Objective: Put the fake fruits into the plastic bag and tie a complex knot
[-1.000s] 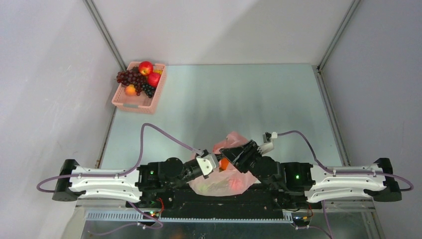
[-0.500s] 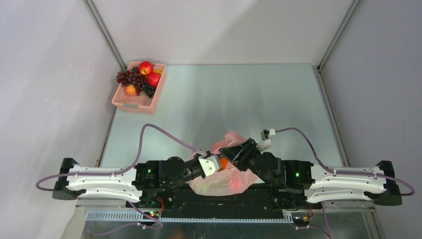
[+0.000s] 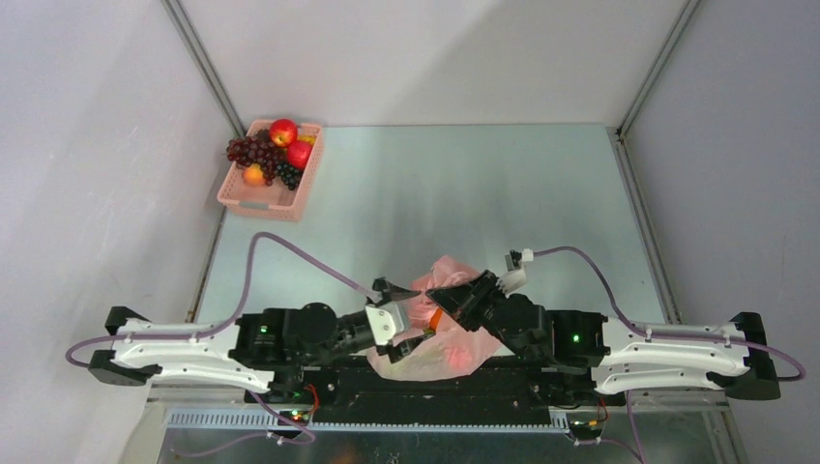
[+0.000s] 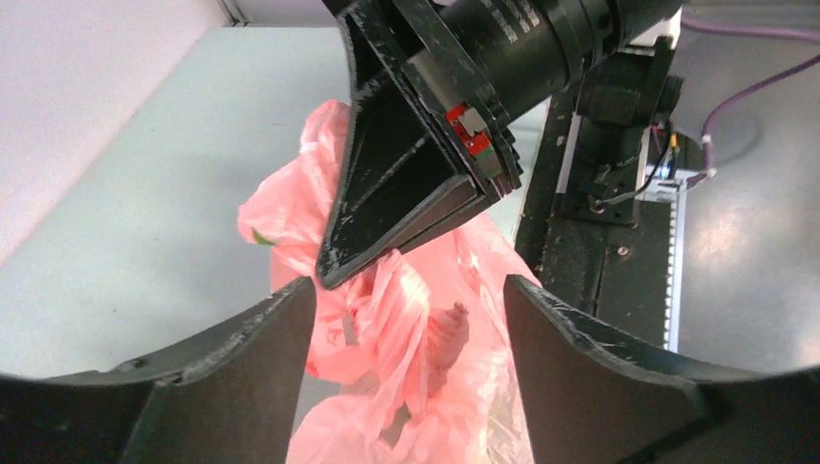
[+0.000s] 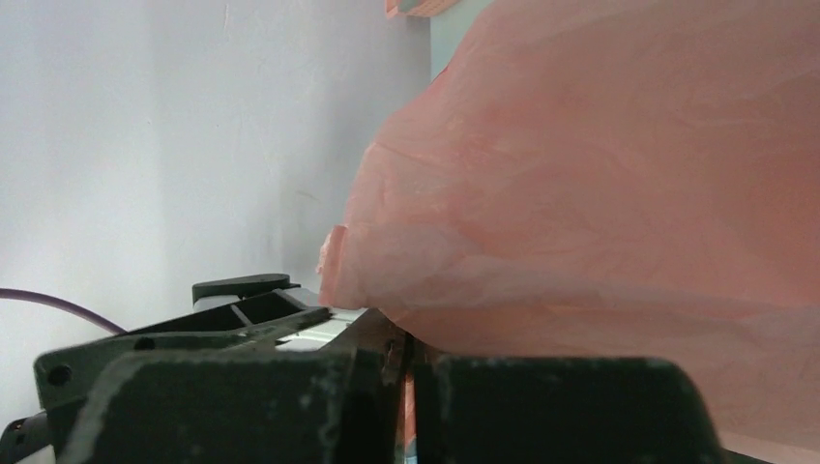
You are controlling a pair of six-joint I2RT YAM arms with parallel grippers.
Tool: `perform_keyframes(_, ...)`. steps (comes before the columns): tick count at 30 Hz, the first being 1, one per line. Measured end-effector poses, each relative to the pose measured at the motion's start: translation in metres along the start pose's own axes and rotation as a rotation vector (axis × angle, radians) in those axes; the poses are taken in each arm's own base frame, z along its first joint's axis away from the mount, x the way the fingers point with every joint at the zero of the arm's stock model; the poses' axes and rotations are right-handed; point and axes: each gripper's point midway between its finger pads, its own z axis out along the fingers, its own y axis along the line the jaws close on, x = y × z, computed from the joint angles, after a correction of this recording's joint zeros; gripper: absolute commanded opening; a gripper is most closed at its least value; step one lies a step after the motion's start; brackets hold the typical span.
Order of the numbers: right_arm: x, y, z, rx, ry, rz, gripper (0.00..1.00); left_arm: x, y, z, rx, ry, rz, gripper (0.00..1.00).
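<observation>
The pink plastic bag (image 3: 447,333) lies crumpled at the table's near edge between the two arms, with an orange (image 3: 437,318) and a red fruit (image 3: 454,358) showing through it. My right gripper (image 3: 435,293) is shut on a gathered fold of the bag; in its wrist view a thin pink strip sits in the closed jaws (image 5: 408,377) under the bulging bag (image 5: 600,193). My left gripper (image 3: 401,311) is open. In its wrist view the left gripper (image 4: 408,286) has both fingers (image 4: 242,367) standing apart either side of a twisted bunch of bag (image 4: 416,338), just below the right gripper's black tip (image 4: 387,203).
A pink lattice basket (image 3: 253,203) stands at the far left corner against the wall, holding red apples (image 3: 283,131), dark grapes (image 3: 249,150) and an orange (image 3: 253,175). Purple cables loop from both wrists. The black base rail (image 4: 600,251) runs right in front of the bag.
My left gripper has opened, let go of the bag and drawn back slightly to the left. My right gripper has closed on the bag's film.
</observation>
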Motion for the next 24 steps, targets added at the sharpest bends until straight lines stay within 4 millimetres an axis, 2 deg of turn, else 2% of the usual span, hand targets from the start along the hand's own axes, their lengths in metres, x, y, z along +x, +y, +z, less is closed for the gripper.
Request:
perform_keyframes(3,-0.001,-0.001,0.0,0.0,-0.008,-0.015,0.0,-0.015,0.008,-0.016,-0.01,-0.032,-0.059,0.92)
perform_keyframes(8,-0.003,0.004,0.001,-0.028,-0.019,-0.094,0.0,-0.044,0.028,-0.042,-0.063,-0.069,-0.201,0.95)
perform_keyframes(12,-0.004,0.019,0.0,-0.105,-0.016,-0.217,0.0,-0.059,0.053,-0.053,-0.145,-0.088,-0.341,0.95)
perform_keyframes(17,-0.004,0.041,-0.005,-0.234,0.007,-0.39,0.0,-0.05,0.071,-0.055,-0.206,-0.082,-0.49,0.95)
perform_keyframes(20,-0.01,0.049,-0.01,-0.315,0.012,-0.457,0.0,-0.042,0.071,-0.05,-0.204,-0.078,-0.569,0.95)
perform_keyframes(24,-0.017,0.05,-0.015,-0.375,0.015,-0.508,0.0,-0.03,0.068,-0.038,-0.184,-0.077,-0.687,0.91)
